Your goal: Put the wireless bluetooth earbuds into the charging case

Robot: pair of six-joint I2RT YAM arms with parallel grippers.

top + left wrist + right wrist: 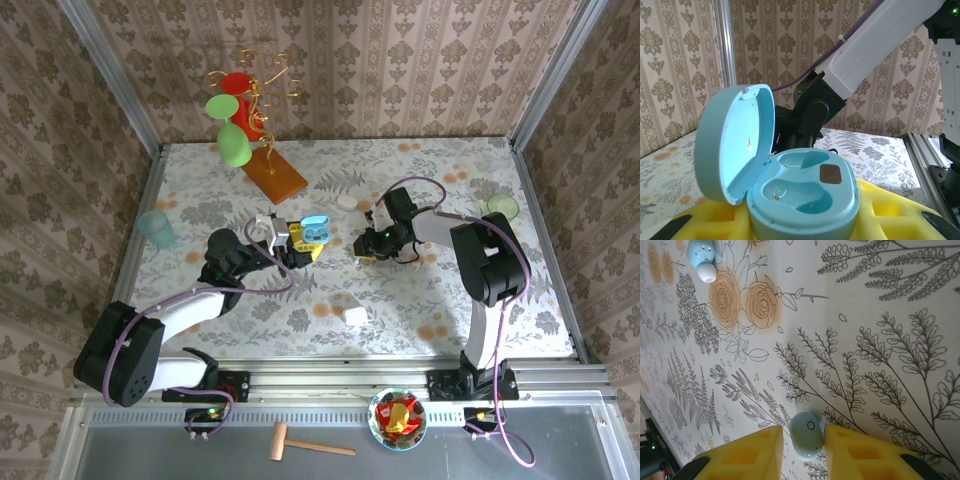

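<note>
My left gripper (302, 244) is shut on the pale blue charging case (805, 192), whose base sits between the yellow fingers (892, 212). The case's lid (735, 142) stands open to the left, and both sockets hold no earbud. Over the table to the right, my right gripper (805, 447) is open, low and astride a pale blue earbud (807, 434). The right finger touches this earbud and a thin gap shows at the left finger. A second pale blue earbud with a white tip (703, 259) lies farther off on the cloth.
Two white cases (354, 316) (347, 201) lie on the floral cloth. A wire stand with red and green cups (240, 115) rises at the back, a teal cup (155, 228) sits left, and a green lid (503, 207) right. The right arm (865, 45) looms behind the case.
</note>
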